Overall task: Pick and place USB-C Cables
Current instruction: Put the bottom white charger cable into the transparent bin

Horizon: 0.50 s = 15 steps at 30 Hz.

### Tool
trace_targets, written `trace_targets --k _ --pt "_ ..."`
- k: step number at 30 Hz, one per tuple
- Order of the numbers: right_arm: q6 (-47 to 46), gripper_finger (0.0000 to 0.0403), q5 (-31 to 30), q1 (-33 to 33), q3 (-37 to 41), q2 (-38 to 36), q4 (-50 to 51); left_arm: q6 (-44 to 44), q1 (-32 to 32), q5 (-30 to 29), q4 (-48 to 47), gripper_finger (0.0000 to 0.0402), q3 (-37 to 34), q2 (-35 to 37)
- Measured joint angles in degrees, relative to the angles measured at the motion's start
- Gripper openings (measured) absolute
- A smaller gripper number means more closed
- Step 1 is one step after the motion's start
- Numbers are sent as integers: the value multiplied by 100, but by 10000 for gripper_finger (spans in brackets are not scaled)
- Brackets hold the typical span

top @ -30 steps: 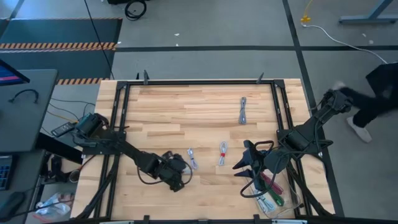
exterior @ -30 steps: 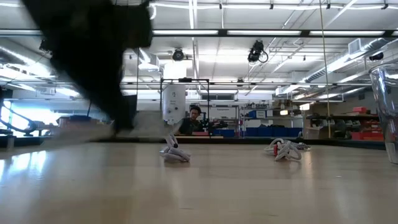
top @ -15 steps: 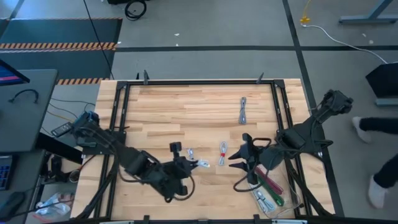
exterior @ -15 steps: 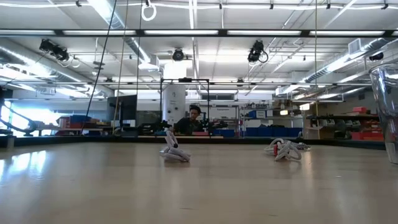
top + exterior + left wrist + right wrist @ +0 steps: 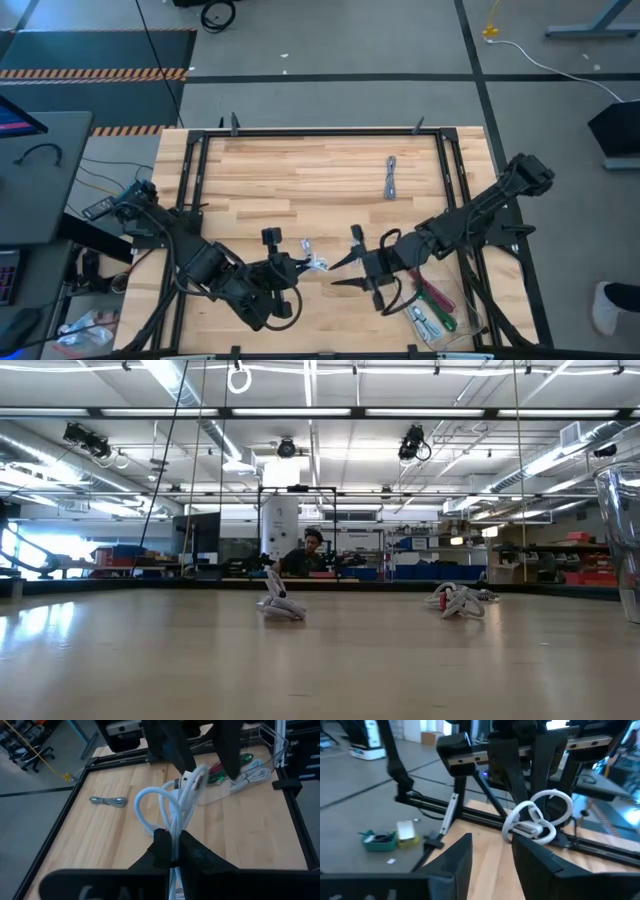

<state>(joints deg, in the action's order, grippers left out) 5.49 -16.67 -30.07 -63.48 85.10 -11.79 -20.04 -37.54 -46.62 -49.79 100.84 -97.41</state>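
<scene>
Right now your left claw [image 5: 312,264] sits low and centre-left in the high view, clamped on a white coiled USB-C cable [image 5: 176,802] that it holds off the counter [image 5: 300,180]. In the left wrist view the loops rise straight out of the two pinched fingers [image 5: 161,849].

Your right claw [image 5: 345,270] is just right of it in the high view, fingers apart and pointing at the held cable, holding nothing. Its own wrist view shows the two fingers [image 5: 457,857] spread with the white coil [image 5: 535,817] hanging just beyond them.

Look at the rest: a grey cable [image 5: 390,177] lies alone in the upper right part of the counter, well apart from both arms. A clear tray [image 5: 470,325] at the lower right edge holds a dark red cable [image 5: 432,292], a green cable [image 5: 445,320] and a whitish bundle [image 5: 424,322]. In the low view, a pale cable [image 5: 281,603] lies left of centre, and a grey cable with a red tie [image 5: 455,600] rests right of centre.
</scene>
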Motion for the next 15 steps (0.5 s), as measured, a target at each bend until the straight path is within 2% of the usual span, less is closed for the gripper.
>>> trace_targets --k 8,15 --pt "370 189 -212 172 2 533 -703 -21 4 20 -44 21 0 0" --pt "488 197 -212 477 7 541 -900 -34 11 -33 -114 18 0 2"
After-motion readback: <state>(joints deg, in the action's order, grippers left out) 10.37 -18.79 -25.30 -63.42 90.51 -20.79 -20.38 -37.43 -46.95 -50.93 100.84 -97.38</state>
